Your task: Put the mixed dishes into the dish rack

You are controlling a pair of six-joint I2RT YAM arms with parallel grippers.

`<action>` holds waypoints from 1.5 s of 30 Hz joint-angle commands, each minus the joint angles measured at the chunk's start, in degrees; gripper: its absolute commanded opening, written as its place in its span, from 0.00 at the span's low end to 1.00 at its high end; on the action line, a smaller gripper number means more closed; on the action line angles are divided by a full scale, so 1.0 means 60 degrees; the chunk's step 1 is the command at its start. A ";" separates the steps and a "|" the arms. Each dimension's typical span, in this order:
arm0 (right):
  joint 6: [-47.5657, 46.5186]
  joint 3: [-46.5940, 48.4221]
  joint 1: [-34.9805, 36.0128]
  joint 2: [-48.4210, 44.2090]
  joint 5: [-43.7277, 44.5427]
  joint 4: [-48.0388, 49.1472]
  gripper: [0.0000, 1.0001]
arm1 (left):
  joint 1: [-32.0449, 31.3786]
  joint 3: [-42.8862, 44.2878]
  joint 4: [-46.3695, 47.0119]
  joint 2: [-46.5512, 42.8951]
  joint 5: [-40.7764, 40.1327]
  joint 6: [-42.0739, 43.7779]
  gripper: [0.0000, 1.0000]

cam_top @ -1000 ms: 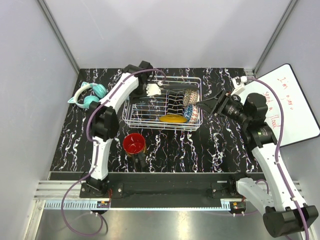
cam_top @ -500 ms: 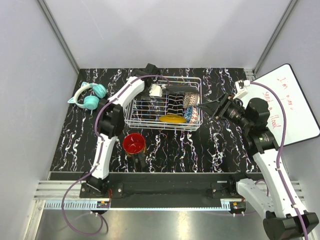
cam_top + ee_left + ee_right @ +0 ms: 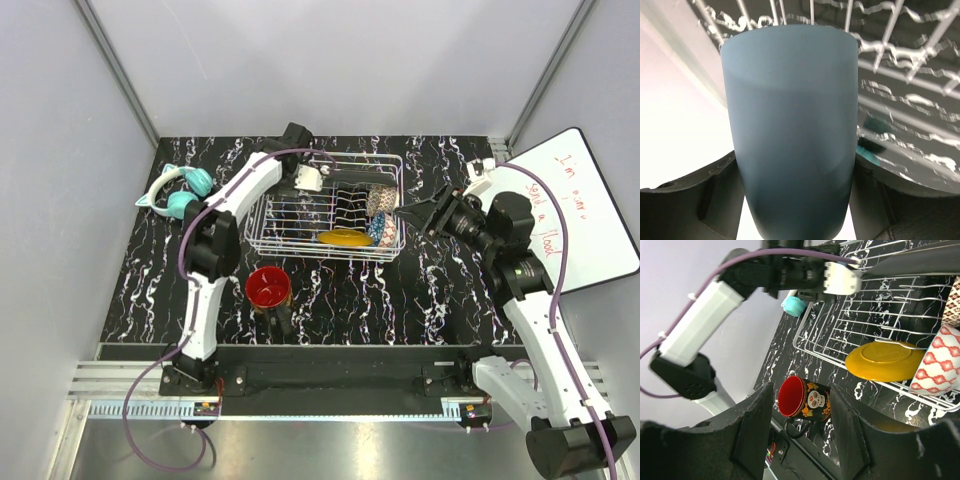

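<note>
My left gripper (image 3: pixel 306 177) is shut on the light blue cup (image 3: pixel 790 125) and holds it over the far left corner of the white wire dish rack (image 3: pixel 268 243). In the rack are the mustard-yellow plate (image 3: pixel 345 237), the gold lattice bowl (image 3: pixel 380 197) and a dark flat plate (image 3: pixel 355 178) along the far rim. The dark mug with red inside (image 3: pixel 268 288) stands upright on the table in front of the rack; it also shows in the right wrist view (image 3: pixel 802 399). My right gripper (image 3: pixel 405 212) is open and empty by the rack's right edge.
Teal headphones (image 3: pixel 175 190) lie at the table's far left. A whiteboard (image 3: pixel 590 210) leans at the right. A red-and-white patterned bowl (image 3: pixel 940 365) sits beside the yellow plate (image 3: pixel 882 360) in the rack. Grey walls enclose the table.
My left arm has shifted its elbow and nudged the cup slightly over the rack's far left corner. My right gripper has stayed in place, still open.
</note>
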 commanded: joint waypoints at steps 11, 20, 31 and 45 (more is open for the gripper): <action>0.0025 0.0019 -0.0029 -0.0164 -0.0041 0.0174 0.57 | 0.0053 -0.3532 0.2017 -0.2956 0.0168 0.1670 0.00; 0.0143 -0.0186 -0.0043 -0.0617 0.0208 0.0174 0.57 | 0.0053 -0.3450 0.2766 -0.2226 -0.0419 0.3212 0.00; 0.0231 -0.0333 -0.0043 -0.0721 0.0281 0.0248 0.57 | -0.0137 -0.4779 0.4083 -0.2225 -0.0843 0.5101 0.00; 0.0275 -0.0465 -0.0029 -0.1028 0.0486 0.0218 0.56 | -0.0225 -0.4445 0.6208 -0.0804 -0.1591 0.5921 0.00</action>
